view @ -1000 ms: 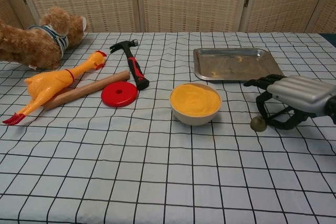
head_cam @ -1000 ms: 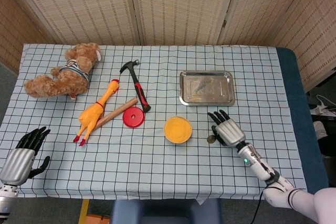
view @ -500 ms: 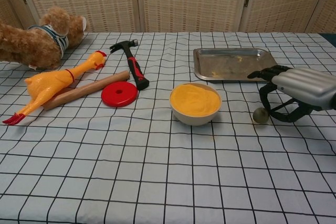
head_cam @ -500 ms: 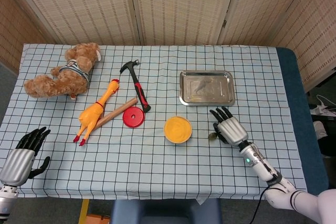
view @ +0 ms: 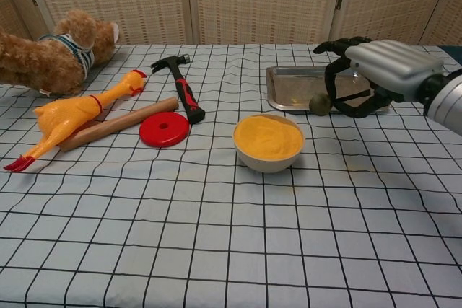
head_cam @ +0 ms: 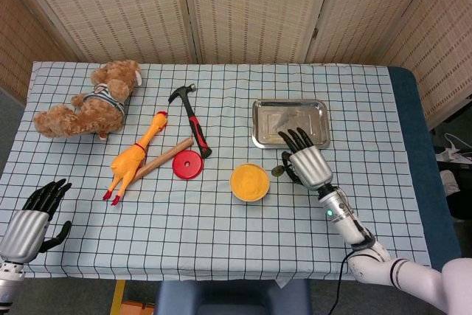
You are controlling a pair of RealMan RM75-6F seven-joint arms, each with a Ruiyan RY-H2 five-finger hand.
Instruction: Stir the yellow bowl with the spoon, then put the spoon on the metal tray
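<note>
Since the earlier frames, the right hand has been lifted off the surface and carried up and toward the bowl, so that it is now seen raised with its fingers over the near right part of the metal tray. The spoon is held in its curled fingers: the rounded, dull bowl of the spoon is clearly seen, hanging below the hand just beside the tray's near edge in the chest view, while the handle runs back between the fingers. In the head view the spoon is seen between the hand and the yellow bowl, close to the bowl's rim but apart from it. The yellow bowl, filled with a yellow mass, is set on the checked cloth in front of the tray. The left hand is seen only in the head view, at the near left corner of the surface, with its dark fingers spread and nothing held. To the left of the bowl, a red disc, a wooden rod, a hammer, a rubber chicken and a teddy bear are laid out.
</note>
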